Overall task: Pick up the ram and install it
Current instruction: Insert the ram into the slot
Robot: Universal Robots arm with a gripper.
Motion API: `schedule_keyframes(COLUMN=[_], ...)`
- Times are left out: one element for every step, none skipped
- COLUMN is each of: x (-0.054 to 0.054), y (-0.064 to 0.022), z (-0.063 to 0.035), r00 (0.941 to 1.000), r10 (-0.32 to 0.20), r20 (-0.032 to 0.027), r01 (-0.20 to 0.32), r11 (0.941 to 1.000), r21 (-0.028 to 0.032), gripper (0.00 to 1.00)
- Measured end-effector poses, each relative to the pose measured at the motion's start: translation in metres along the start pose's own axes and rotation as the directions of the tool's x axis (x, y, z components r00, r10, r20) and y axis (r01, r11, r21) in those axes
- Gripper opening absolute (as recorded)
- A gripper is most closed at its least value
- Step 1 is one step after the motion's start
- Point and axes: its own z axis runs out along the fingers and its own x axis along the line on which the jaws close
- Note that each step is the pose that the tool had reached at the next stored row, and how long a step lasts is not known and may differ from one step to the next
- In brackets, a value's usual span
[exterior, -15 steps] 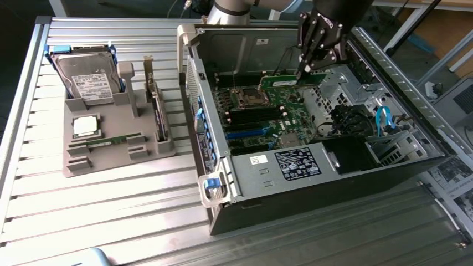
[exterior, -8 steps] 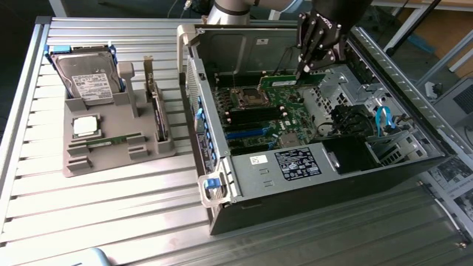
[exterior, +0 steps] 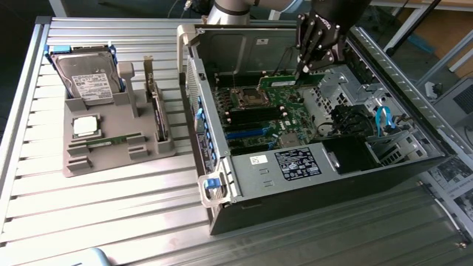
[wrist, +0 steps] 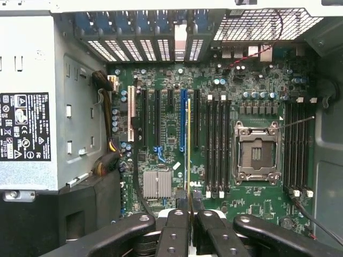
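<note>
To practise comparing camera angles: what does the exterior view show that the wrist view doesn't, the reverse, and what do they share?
Exterior view: the grey holder beside the case, with a hard drive, a silver processor and a second ram stick. Wrist view: the memory slots from straight above, the ram edge-on. Both: the gripper shut on the ram over the motherboard.

light: even, bright | shadow inside case | slight blur

Labels are present but none can be read: a black label with white print and symbols on the power supply, a white label on the hard drive, and a small white sticker on the case.
</note>
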Motion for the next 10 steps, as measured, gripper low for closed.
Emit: schedule_keyframes(x=[-0.0003,-0.0005,-0.0007,-0.0011,-0.0013,-0.0015,-0.0017,-0.0018,-0.0022,-0.0024], y=[0.0,0.0,0.0,0.0,0.0,0.0,0.0,0.0,-0.0001,0.0], z=[0.0002,0.0005,0.0007,0.0009,0.0011,0.0013,0.0015,0.0016,0.002,0.0022], r00=[1.0,1.0,1.0,1.0,1.0,1.0,1.0,1.0,1.0,1.0], r10=[0.0,0.0,0.0,0.0,0.0,0.0,0.0,0.0,0.0,0.0], r20=[-0.0004,-0.0006,-0.0008,-0.0012,-0.0013,-0.0013,-0.0015,-0.0018,-0.002,-0.002], r01=[0.0,0.0,0.0,0.0,0.0,0.0,0.0,0.0,0.0,0.0], r11=[1.0,1.0,1.0,1.0,1.0,1.0,1.0,1.0,1.0,1.0], r21=[0.0,0.0,0.0,0.0,0.0,0.0,0.0,0.0,0.0,0.0], gripper=[0.13,0.13,0.13,0.13,0.13,0.13,0.13,0.13,0.13,0.13])
